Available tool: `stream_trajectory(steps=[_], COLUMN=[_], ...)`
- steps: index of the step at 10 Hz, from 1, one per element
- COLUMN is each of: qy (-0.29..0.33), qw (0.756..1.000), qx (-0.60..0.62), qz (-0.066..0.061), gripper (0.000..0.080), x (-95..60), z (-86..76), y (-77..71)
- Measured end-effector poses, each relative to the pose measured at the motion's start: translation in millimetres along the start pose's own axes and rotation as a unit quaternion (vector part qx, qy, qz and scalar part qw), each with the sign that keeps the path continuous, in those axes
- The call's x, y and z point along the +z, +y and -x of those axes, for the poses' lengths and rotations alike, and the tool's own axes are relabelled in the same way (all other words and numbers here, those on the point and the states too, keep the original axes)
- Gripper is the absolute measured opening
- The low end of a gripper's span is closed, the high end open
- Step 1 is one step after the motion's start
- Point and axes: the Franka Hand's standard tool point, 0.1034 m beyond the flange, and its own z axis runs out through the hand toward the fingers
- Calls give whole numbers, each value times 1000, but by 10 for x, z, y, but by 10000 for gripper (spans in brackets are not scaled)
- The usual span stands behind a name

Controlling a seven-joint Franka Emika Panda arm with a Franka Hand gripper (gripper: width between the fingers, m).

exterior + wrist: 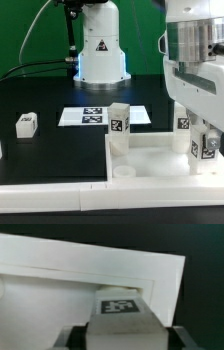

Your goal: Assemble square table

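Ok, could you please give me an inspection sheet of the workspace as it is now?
Surface: black table; white border rail along its near edge.
Job's things: square plate; first upright leg and second upright leg at its far side; loose leg apart on the table.
Clutter: nothing seen.
Grippers: gripper shut on held leg.
Cables: dark cables beside robot base.
Surroundings: marker board; green backdrop.

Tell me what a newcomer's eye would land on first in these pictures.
First comes the big silver-and-white gripper at the exterior view's right, closed on a tagged white leg that it holds over the white square plate. Next comes another leg standing upright at the plate's far corner. A third leg lies alone on the black table at the exterior view's left.
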Motion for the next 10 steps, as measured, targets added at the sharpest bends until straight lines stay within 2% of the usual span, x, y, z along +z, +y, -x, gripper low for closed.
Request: stream_trajectory(steps=[1, 4, 7, 8, 9, 10], qy=[-16, -20, -15, -15, -16, -20], qw=[998, 977, 976, 976, 981, 985], qx=[68, 213, 217, 215, 194, 170], qz=[7, -6, -5, -5, -9, -17], gripper=[287, 287, 291, 494, 494, 620], x=[-12, -5, -2, -8, -66, -182], z=[-29, -66, -90, -93, -116, -196], y=[-11, -22, -11, -15, -42, -77])
